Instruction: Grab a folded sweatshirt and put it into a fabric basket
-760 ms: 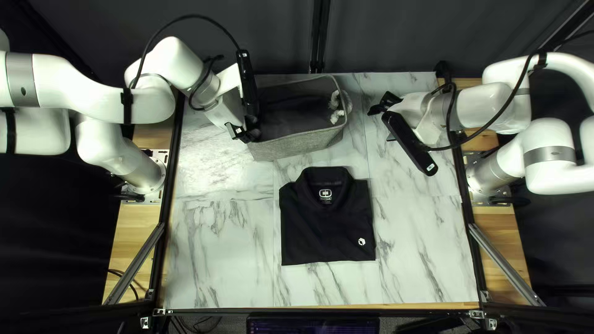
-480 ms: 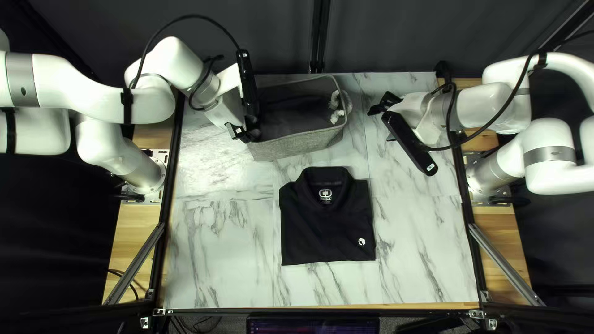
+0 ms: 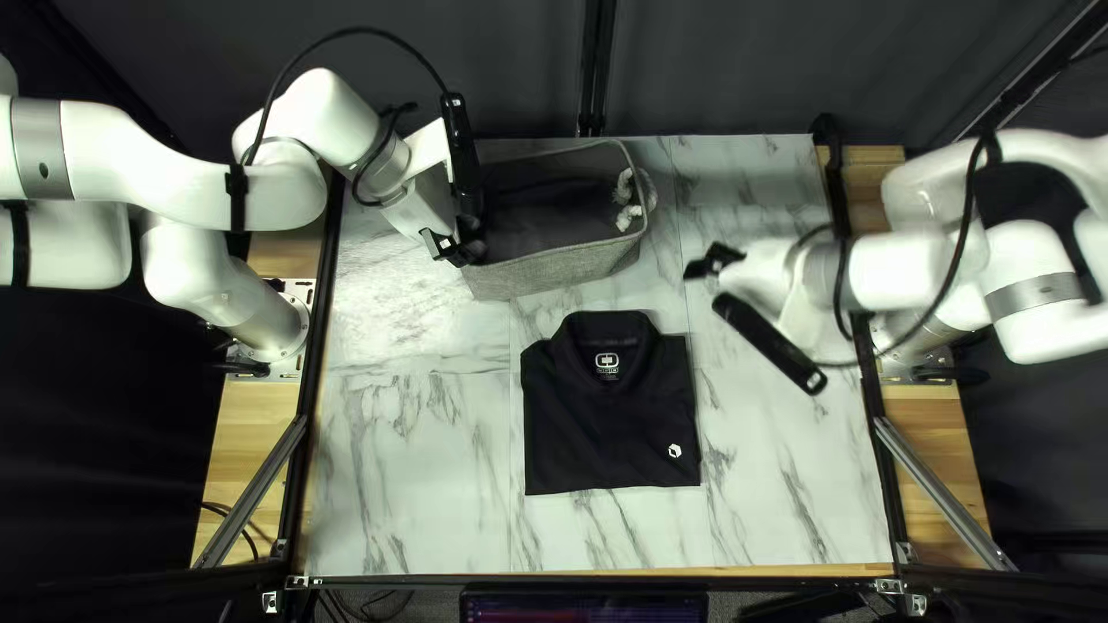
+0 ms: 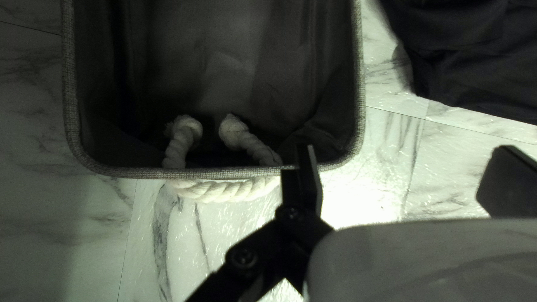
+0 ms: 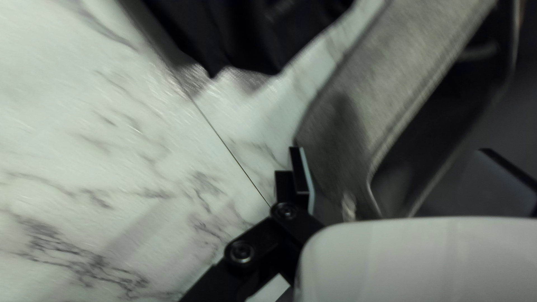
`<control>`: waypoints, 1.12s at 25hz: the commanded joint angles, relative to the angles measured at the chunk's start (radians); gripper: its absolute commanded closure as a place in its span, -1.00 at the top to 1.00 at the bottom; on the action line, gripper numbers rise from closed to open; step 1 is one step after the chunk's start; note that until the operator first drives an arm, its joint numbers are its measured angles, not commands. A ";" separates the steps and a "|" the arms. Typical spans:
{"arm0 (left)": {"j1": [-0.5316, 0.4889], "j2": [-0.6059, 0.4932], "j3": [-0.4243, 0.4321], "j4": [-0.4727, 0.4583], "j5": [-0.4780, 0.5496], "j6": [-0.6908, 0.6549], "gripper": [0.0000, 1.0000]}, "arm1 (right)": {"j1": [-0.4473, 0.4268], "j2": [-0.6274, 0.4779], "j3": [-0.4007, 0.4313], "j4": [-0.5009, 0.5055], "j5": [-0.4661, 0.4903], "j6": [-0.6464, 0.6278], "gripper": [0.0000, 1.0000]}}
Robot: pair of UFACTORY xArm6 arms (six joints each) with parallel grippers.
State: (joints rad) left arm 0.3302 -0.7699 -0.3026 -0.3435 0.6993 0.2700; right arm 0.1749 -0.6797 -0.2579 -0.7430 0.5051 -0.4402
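Left gripper (image 4: 408,151) and right gripper (image 5: 391,150) have jaws spread; a shallow pinch could unfold the neatly folded black cloth shirt (image 3: 609,421).

OK so the left gripper (image 3: 454,248) is wide open, far and left-ish; right gripper (image 3: 710,262)'s spread too, far and right-ish.

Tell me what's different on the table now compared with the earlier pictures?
The right end effector has moved toward the table's near edge, its arm shifting with it. Nothing has been taken hold of: its fingers stand apart with nothing gripped. The left end effector, the grey fabric basket and the folded black shirt stayed as they were.
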 commanded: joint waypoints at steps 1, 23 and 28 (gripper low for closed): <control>0.000 0.000 0.000 0.000 0.000 0.000 1.00 | -0.078 0.048 0.067 -0.245 -0.182 0.103 1.00; 0.000 0.000 0.000 0.000 0.000 0.000 1.00 | -0.132 0.268 0.003 -0.792 -0.312 0.471 1.00; 0.000 0.000 0.000 0.000 0.000 0.000 1.00 | -0.142 0.290 0.006 -0.776 -0.338 0.433 1.00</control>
State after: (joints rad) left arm 0.3302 -0.7699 -0.3026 -0.3435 0.6993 0.2700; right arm 0.0406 -0.3914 -0.2533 -1.5617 0.1888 0.0490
